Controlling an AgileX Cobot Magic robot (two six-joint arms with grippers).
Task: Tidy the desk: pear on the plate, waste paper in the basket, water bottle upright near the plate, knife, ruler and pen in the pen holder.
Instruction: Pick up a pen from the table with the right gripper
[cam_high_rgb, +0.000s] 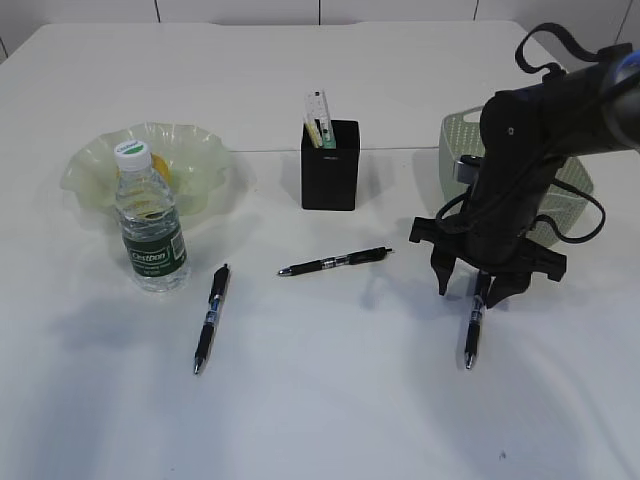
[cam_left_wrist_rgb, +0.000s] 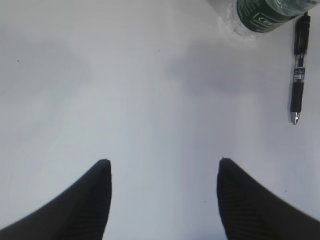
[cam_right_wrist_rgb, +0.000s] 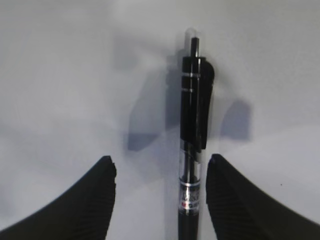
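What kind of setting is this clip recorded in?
Most likely a staged desk-tidying setup in a lab: a plain white tabletop against a pale panelled wall, set with pens, a black pen holder, a water bottle and a green basket.

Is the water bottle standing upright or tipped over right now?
Upright. The water bottle stands on its base, white cap on top, in front of the plate.

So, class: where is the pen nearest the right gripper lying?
In the exterior view the pen lies on the desk at the right, between the open right gripper's fingers, in front of the basket.
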